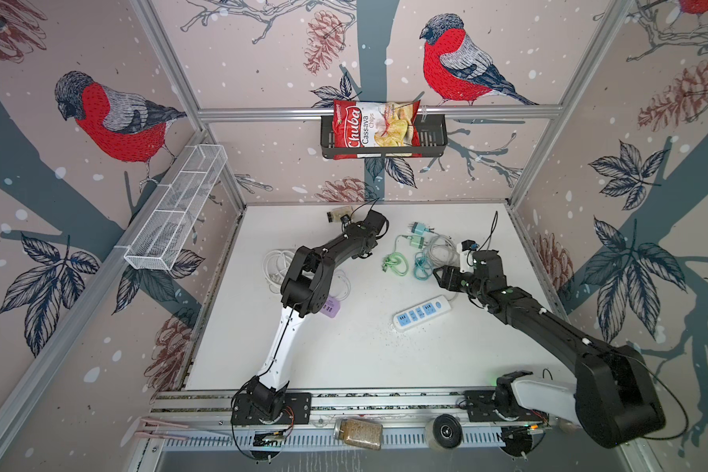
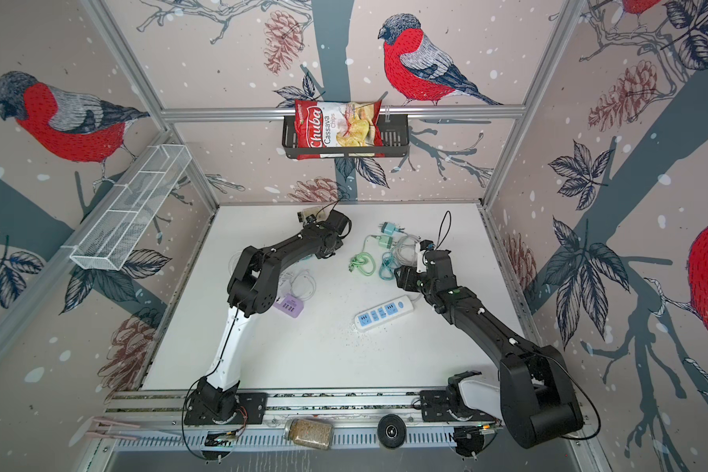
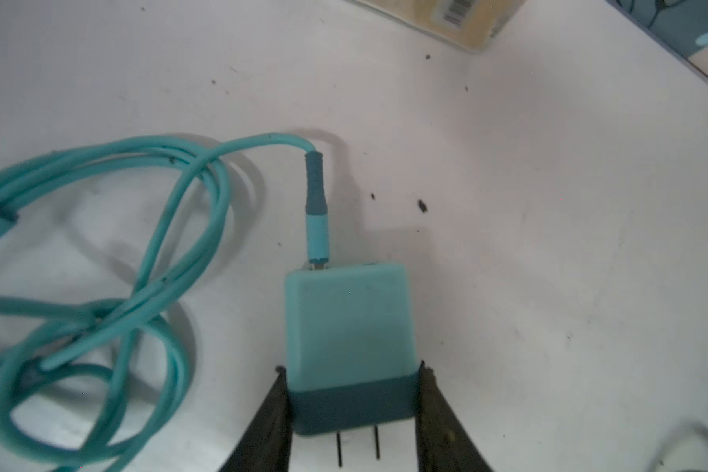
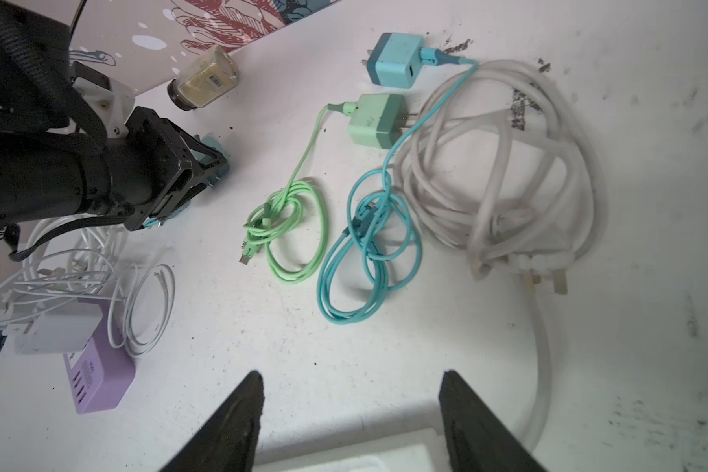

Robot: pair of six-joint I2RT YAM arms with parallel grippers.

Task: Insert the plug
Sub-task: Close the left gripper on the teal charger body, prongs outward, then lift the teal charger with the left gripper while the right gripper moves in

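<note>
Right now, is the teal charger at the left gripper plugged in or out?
Out. The teal charger, held by the left gripper, shows both prongs bare, in no socket.

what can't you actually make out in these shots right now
The teal charger the left end effector grips: hidden in both top views under the gripper.
Teal cable: far end runs off the left wrist view's frame.
Power strip: socket holes too small in both top views.

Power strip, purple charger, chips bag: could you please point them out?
Power strip (image 1: pixel 422 313): in a top view, socket face.
Purple charger (image 4: pixel 99 376): right wrist view, top face.
Chips bag (image 1: pixel 375 128): in a top view, front.
</note>
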